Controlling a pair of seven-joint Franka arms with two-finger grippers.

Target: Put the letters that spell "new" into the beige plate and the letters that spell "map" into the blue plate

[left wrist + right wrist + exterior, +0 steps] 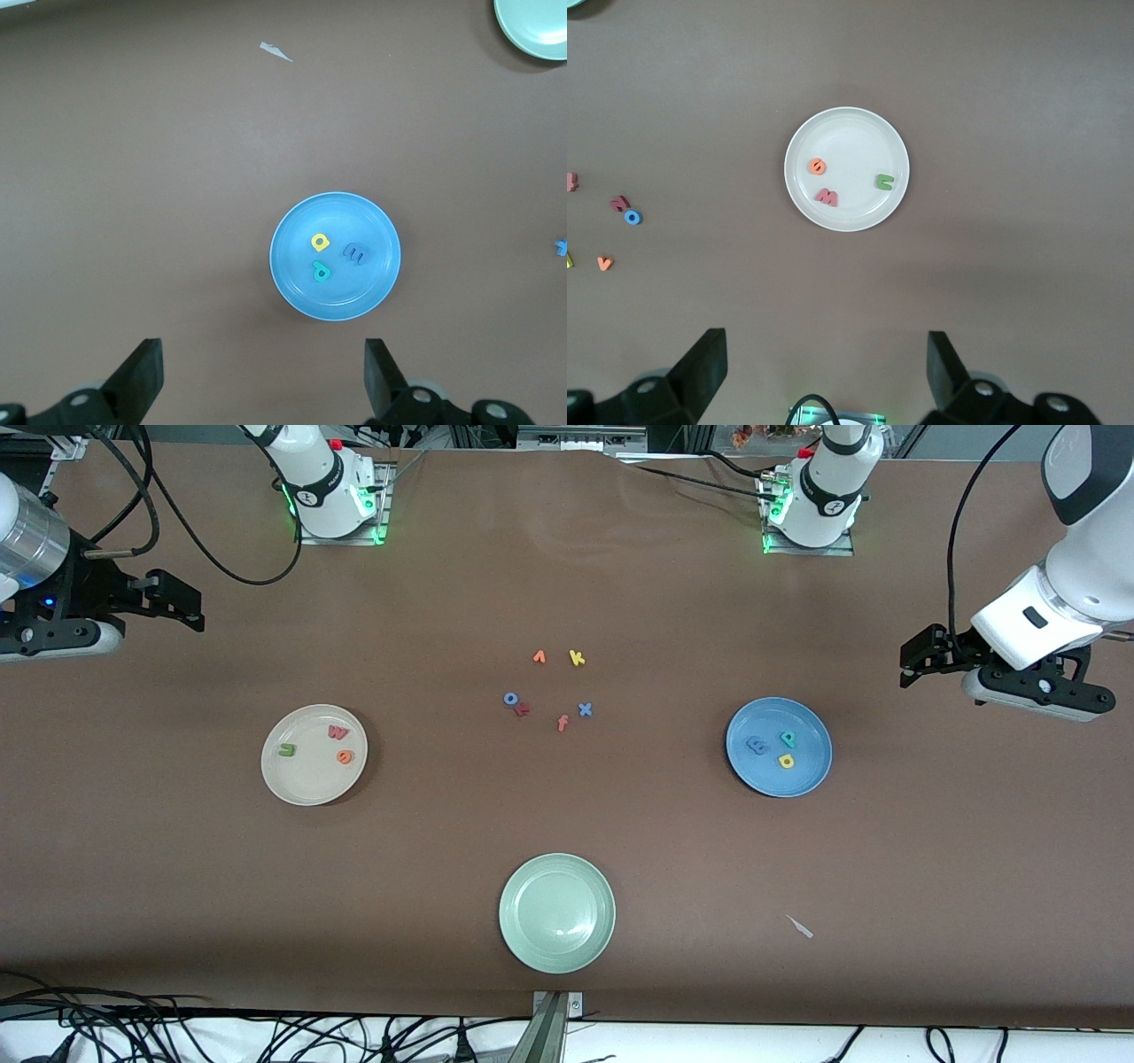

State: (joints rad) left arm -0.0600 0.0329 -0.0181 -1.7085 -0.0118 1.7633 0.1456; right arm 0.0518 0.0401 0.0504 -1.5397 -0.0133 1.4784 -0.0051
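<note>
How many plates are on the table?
3. A round beige plate toward the right arm's end, a round blue plate toward the left arm's end, and a pale green plate nearest the front camera. None look hidden.

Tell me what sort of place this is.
Probably a robotics lab bench set up for recording sorting trials: two arms bolted along a brown-covered table, loose cables at its edge, and foam letters sorted into the beige plate and the blue plate, with the pale green plate nearby.

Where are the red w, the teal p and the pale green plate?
red w point(337, 732), front view, middle of the letter, in the beige plate.
teal p point(788, 738), front view, middle of the letter, in the blue plate.
pale green plate point(532, 948), front view, bare rim.
</note>
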